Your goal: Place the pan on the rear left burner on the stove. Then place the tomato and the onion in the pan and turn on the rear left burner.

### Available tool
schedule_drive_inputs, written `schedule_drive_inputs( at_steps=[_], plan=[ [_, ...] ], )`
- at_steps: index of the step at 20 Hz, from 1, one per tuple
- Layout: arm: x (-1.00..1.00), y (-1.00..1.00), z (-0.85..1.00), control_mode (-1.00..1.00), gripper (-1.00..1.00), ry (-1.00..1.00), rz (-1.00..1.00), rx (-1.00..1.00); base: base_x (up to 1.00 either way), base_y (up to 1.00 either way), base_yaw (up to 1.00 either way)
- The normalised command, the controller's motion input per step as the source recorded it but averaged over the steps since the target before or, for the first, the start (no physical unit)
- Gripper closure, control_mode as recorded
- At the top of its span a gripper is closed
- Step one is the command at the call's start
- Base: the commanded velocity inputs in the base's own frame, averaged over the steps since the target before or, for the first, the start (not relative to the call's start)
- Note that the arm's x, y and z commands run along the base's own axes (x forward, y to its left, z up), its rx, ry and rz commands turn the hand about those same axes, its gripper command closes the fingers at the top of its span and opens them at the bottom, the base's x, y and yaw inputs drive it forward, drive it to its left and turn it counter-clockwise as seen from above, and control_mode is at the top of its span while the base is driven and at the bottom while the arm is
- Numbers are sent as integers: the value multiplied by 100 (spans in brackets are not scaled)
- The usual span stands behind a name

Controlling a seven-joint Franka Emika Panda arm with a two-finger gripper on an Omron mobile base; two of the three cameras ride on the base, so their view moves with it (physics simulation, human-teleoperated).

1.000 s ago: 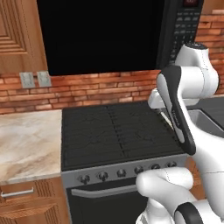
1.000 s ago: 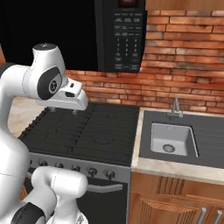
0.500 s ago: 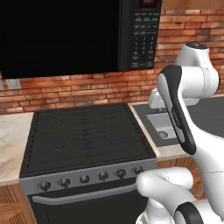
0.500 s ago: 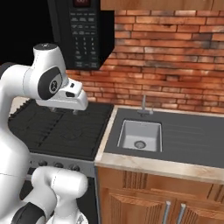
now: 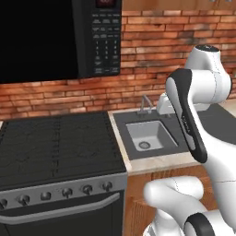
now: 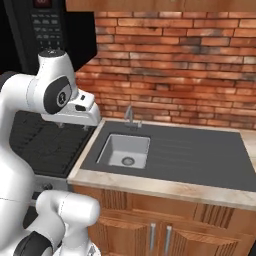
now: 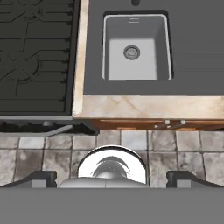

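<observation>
Left side of the left base frame: stove [image 5: 55,143], black grates bare, knobs [image 5: 67,192] in a row along its grey front. Microwave [image 5: 60,37] hangs above it, upper left. Centre: sink [image 5: 148,135] sunk in a dark counter [image 5: 221,124], faucet [image 5: 145,104] at the back against the brick wall [image 5: 156,50]. Right of frame: white arm.

Right base frame: stove at left edge, partly behind the arm; sink centre-left; wood cabinets [image 6: 165,225] below.

Hand frame: stove upper left, sink top centre, tiled floor [image 7: 175,153] below. Gripper [image 7: 112,179] empty, fingertips [image 7: 41,178] wide apart at the bottom corners. Shiny round part between them, possibly the robot's own base.
</observation>
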Motion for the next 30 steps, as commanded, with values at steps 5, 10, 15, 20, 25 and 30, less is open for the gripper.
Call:
schedule_drive_inputs(
  at_steps=[5, 10, 15, 20, 25, 30],
  plan=[
    [0, 0, 0, 100, -100, 0, 0, 0, 0, -67, 0],
    [0, 0, 0, 100, -100, 0, 0, 0, 0, -67, 0],
    [0, 0, 0, 100, -100, 0, 0, 0, 0, -68, 0],
    [0, 0, 0, 100, -100, 0, 0, 0, 0, -70, 0],
    [0, 0, 0, 100, -100, 0, 0, 0, 1, -69, 0],
    [0, 0, 0, 100, -100, 0, 0, 0, 4, -66, 0]
  ],
)
